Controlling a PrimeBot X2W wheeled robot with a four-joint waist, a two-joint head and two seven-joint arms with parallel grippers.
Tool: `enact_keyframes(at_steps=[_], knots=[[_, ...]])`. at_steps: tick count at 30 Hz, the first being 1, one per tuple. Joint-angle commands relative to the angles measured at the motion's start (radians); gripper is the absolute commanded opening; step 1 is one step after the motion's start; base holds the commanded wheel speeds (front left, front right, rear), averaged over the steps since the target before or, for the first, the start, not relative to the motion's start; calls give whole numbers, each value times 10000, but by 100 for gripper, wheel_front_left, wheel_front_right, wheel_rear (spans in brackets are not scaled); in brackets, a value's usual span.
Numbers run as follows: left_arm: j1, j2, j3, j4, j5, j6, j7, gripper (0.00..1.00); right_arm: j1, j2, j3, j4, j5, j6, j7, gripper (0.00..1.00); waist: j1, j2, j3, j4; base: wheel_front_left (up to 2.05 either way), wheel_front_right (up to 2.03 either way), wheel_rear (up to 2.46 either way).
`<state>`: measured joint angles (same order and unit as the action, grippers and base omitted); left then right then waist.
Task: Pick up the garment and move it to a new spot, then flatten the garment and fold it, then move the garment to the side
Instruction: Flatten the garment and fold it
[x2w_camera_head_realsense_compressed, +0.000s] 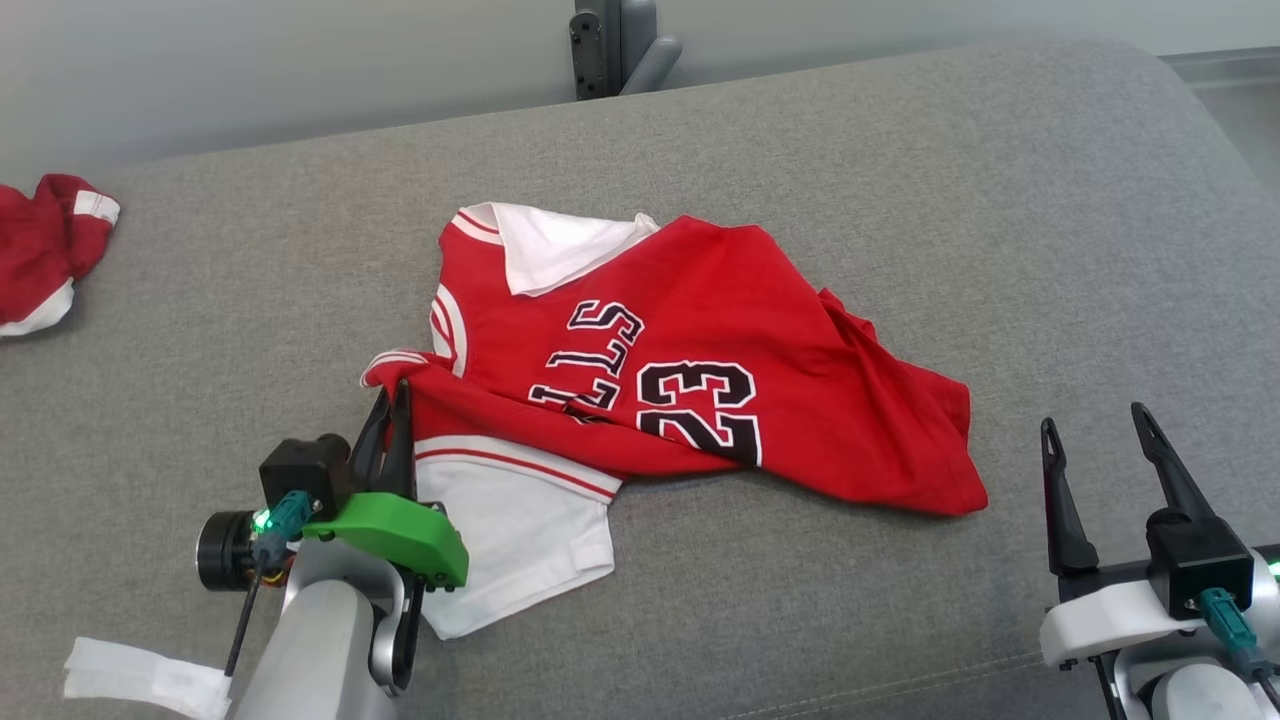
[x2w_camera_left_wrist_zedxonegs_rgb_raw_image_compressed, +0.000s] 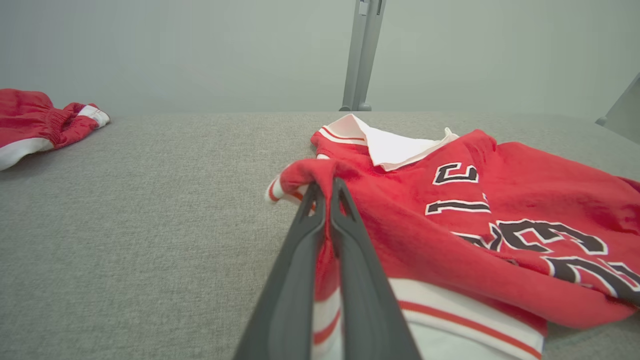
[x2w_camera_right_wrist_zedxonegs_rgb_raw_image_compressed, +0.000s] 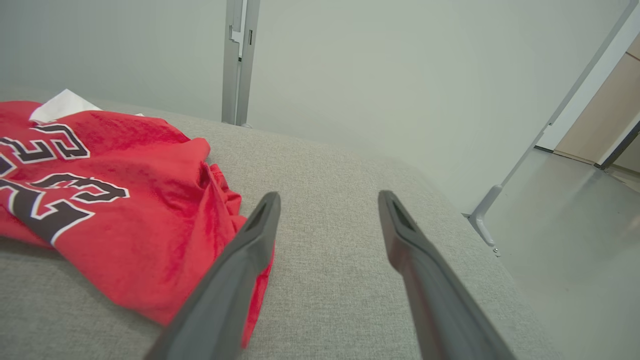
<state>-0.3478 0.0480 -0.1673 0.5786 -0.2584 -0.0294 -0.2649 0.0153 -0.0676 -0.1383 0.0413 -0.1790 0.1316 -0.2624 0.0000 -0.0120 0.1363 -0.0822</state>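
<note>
Pinching down on the left side, my left end effector (x2w_camera_head_realsense_compressed: 392, 405) has its two dark fingers clamped together on a bunched red fold at the near-left edge of the jersey (x2w_camera_head_realsense_compressed: 760, 300), just above the white striped panel. The left wrist view confirms it, with fabric caught between the tips. The jersey lies crumpled in the middle of the grey fabric-covered table (x2w_camera_head_realsense_compressed: 900, 170). Its white collar points away from me, the number 23 faces up, and its long axis runs on a diagonal from my pinch at the left down to a red hem corner at the right. That corner is the relation I care about. It sits near my right end effector (x2w_camera_head_realsense_compressed: 1092, 420), a little ahead of it and toward the left. In the right wrist view the hem edge lies just beside the left-hand finger. The right end effector is spread wide and holds nothing, hovering over bare table. The left arm has its end of the cloth, and I judge the right arm the nearer one for the far hem if I want a two-point lift. A second red garment (x2w_camera_head_realsense_compressed: 45, 240) sits well apart at the far left edge, and a white scrap (x2w_camera_head_realsense_compressed: 140, 680) lies by my left forearm. Behind the table are a grey post (x2w_camera_head_realsense_compressed: 610, 45) and a plain pale wall (x2w_camera_head_realsense_compressed: 250, 70), with bare floor (x2w_camera_right_wrist_zedxonegs_rgb_raw_image_compressed: 575, 225) off to the right.
</note>
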Motion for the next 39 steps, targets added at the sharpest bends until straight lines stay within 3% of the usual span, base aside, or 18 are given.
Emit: enact_keyframes(at_steps=[1, 9, 16, 17, 18, 19, 20, 21, 30, 39], knots=[[-248, 46, 7, -40, 151, -16, 11, 0, -133, 38, 59, -11, 48, -18, -8, 100, 0, 120, 57, -11, 0, 0, 0], [-1363, 483, 763, 769, 563, 81, 11, 0, -593, 94, 375, -62, 134, -18, -8, 100, 0, 120, 534, -430, 0, 0, 0], [-2129, 1269, 1898, 1568, 475, 191, 11, 0, -823, 159, 285, 69, 218, -18, -8, 100, 0, 120, 1098, -861, 0, 0, 0], [-2168, 1311, 2022, 1680, 428, 169, 11, 9, -834, 167, 294, 103, 229, -18, -8, 100, 0, 120, 1128, -870, 0, 0, 0], [-2168, 1311, 2022, 1680, 428, 169, 11, 9, -834, 167, 294, 103, 229, -18, -8, 100, 0, 120, 1128, -870, 0, 0, 0], [-2200, 1338, 2136, 1741, 407, 147, 11, 44, -845, 171, 309, 136, 234, -18, -8, 100, 0, 120, 1148, -872, 0, 0, 0], [-2225, 1372, 2248, 1732, 393, 143, 9, 88, -868, 177, 333, 180, 261, -18, -8, 100, 0, 120, 1161, -861, 0, 0, 0], [-2217, 1375, 2369, 1688, 365, 133, 9, 100, -892, 180, 353, 226, 294, -18, -8, 100, 0, 120, 1163, -834, 0, 0, 0], [-1148, 587, 2722, 25, 693, -302, 11, 100, -1154, 184, 1312, 917, 1010, -18, -8, 100, 0, 120, 679, 12, 0, 0, 0], [718, 39, 1738, -1909, 690, -573, 9, 100, -1897, 172, 2835, 2687, 2077, -18, -8, 100, 0, 120, 69, 1112, 0, 0, 0]])
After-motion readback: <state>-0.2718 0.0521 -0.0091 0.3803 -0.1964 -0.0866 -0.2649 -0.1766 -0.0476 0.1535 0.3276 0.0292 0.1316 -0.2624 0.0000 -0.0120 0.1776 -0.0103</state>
